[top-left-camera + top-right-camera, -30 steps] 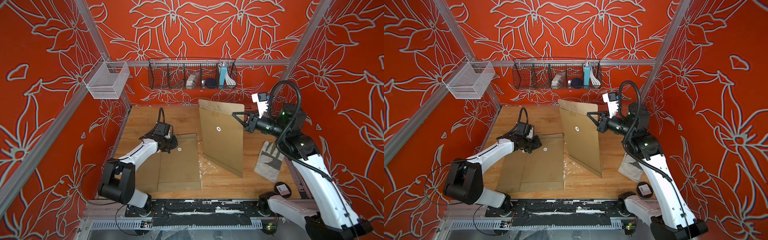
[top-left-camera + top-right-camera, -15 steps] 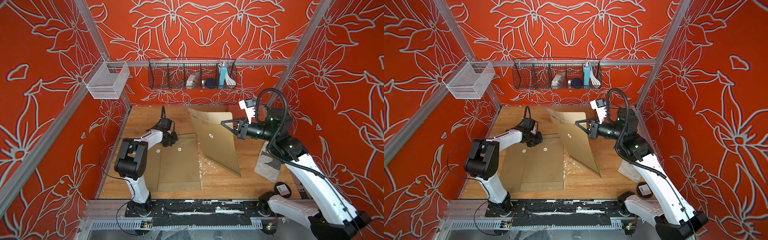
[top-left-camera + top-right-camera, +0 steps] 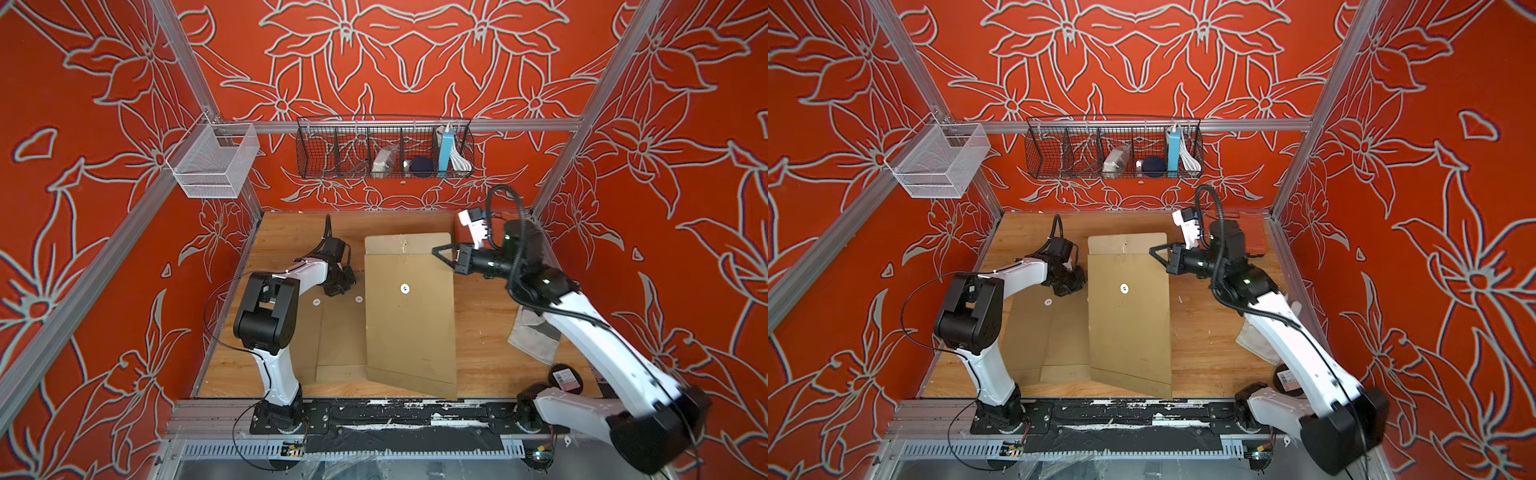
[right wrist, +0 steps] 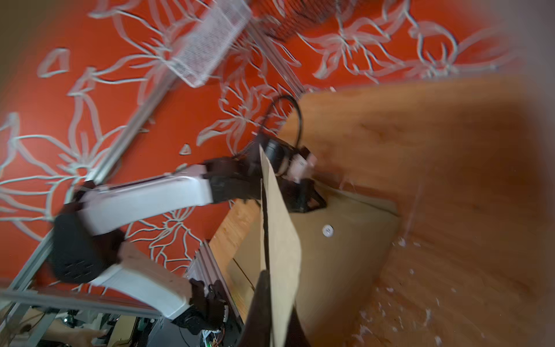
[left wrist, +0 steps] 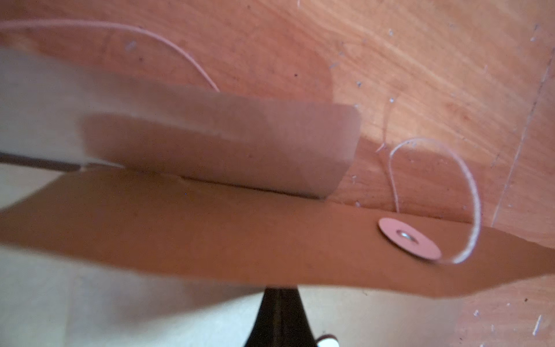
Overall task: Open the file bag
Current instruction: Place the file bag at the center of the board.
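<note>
While my right gripper [image 3: 439, 252] pinched 1 bag [image 3: 409, 324] by its edge and my left gripper [image 5: 279, 297] nipped another's flap [image 5: 240, 240], lifting that flap open seemed next.

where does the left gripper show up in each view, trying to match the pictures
In a top view: left gripper left of centre, at the far end of the flat file bags.
In a top view: same spot.
Left wrist: its dark shut tip pinches the lifted brown flap.
Right wrist: black, ending the white left arm, partly behind the raised file bag.
Shared landmark: the wooden table.
</note>
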Motion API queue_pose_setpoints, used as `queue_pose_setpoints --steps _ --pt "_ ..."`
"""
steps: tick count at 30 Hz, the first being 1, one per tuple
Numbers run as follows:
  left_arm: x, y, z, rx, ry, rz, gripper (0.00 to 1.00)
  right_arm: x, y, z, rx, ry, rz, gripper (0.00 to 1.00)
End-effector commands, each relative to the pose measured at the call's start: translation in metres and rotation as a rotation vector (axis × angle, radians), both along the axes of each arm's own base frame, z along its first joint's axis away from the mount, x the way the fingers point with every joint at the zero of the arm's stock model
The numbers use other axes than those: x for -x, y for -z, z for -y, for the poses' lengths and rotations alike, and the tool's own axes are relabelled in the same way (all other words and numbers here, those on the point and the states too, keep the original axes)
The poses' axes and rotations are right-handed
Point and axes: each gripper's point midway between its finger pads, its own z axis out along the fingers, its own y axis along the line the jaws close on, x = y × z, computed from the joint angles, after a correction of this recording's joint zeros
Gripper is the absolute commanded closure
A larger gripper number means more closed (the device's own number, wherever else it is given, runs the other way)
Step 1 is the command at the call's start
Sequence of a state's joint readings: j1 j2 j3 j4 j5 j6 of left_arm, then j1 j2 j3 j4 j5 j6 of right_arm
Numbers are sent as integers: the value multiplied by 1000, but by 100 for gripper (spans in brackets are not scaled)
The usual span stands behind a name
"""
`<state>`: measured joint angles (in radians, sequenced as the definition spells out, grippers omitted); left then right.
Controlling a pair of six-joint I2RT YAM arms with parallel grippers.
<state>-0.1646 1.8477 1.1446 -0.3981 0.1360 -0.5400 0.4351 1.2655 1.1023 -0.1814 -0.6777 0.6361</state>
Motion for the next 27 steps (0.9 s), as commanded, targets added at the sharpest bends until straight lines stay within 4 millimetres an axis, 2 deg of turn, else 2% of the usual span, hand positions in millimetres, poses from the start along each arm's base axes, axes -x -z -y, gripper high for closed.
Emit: queue_pose_setpoints --steps 1,6,14,27 --pt "3 4 -4 -17 -10 -29 100 -26 65 5 61 46 -153 100" --pt "4 8 -3 -15 -8 -38 100 -50 93 8 129 59 -194 100" --pt "3 10 -4 -17 -7 -43 100 -76 126 4 183 28 -259 100" --pt "4 13 -4 -22 -1 -51 100 -103 168 -5 270 -24 -302 100"
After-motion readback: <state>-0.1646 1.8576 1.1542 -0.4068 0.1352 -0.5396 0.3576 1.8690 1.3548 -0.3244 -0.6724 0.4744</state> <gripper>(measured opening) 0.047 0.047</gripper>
